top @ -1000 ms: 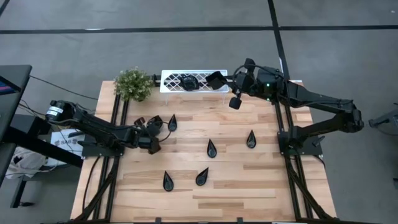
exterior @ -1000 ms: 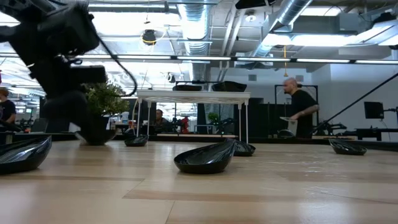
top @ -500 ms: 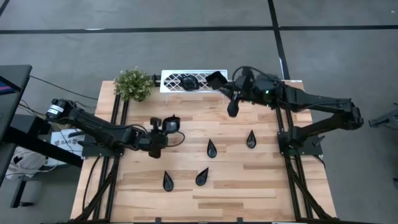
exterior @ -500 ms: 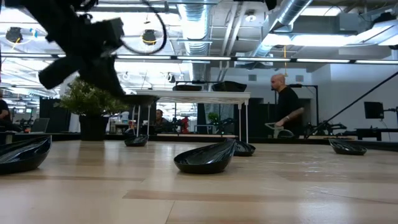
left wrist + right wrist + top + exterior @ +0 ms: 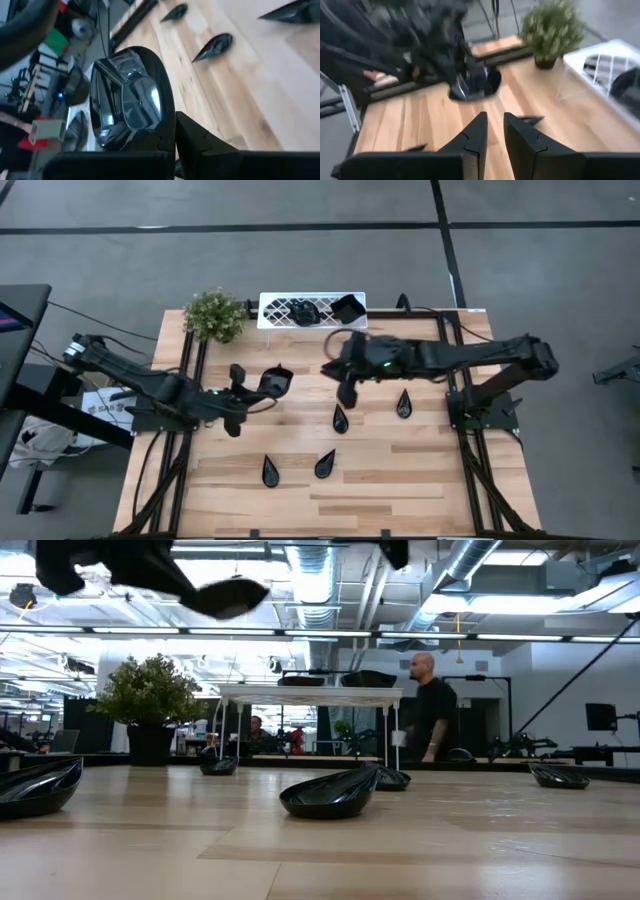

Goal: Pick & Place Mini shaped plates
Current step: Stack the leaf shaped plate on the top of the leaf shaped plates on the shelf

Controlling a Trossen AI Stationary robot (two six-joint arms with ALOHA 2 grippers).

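My left gripper (image 5: 262,386) is shut on a glossy black mini plate (image 5: 278,380) above the table's left middle. In the low view the plate (image 5: 228,596) hangs high over the wood. My right gripper (image 5: 346,392) hovers over the table's middle, empty, its fingers a narrow gap apart (image 5: 495,131), just beyond a teardrop plate (image 5: 340,418). Four more teardrop plates (image 5: 403,402) (image 5: 324,464) (image 5: 268,470) lie flat on the wood. The white lattice tray (image 5: 275,311) at the far edge carries two black plates (image 5: 347,308) (image 5: 304,309). My left gripper pinches the plate's rim (image 5: 168,107) between its two fingers, at one edge of the plate. The rest of the plate (image 5: 129,100) sticks out past the fingertips. The plate is lifted clear of the table and tilted.
A small green potted plant (image 5: 214,315) stands at the far left beside the tray. The near strip of the table holds only the two front teardrop plates. A person (image 5: 428,710) walks in the room behind the table.
My left gripper has closed on the plate at the table's left middle and risen with it, so the plate is now lifted clear. My right gripper has left the tray and moved toward the table's middle, nearer and to the left.
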